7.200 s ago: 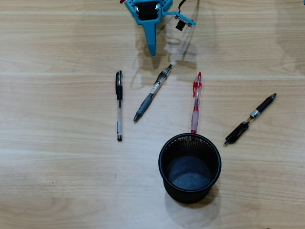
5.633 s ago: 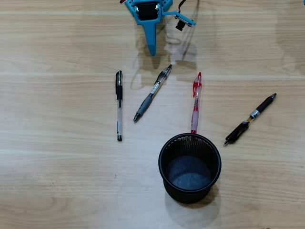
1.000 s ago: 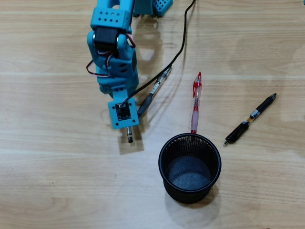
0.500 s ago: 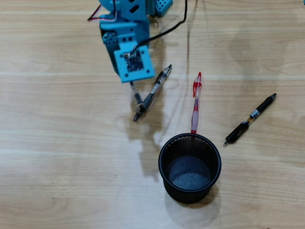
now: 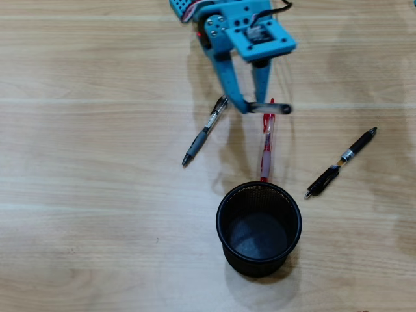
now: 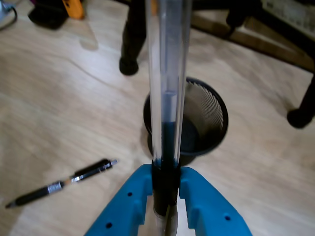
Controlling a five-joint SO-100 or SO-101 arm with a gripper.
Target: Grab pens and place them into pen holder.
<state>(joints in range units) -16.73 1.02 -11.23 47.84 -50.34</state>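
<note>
A: Where are you on this one?

B: You've got the gripper [image 6: 165, 196] clamped on the clear pen [image 6: 166, 73], pinched at its dark end, barrel sticking out toward the pen holder [image 6: 214, 115] in the wrist view. Overhead, the pen [image 5: 268, 108] hangs over the top of the red pen [image 5: 266, 140], short of the cup.

A: Anything in the holder [image 5: 259, 229]?

B: Looks empty, so nothing delivered.

A: What's left?

B: Carry this one over the rim and drop it. Then the grey-black pen [image 5: 205, 131], the red pen just above the cup, and the black pen [image 5: 341, 162] off to the right, all on the table [image 5: 97, 195].
</note>
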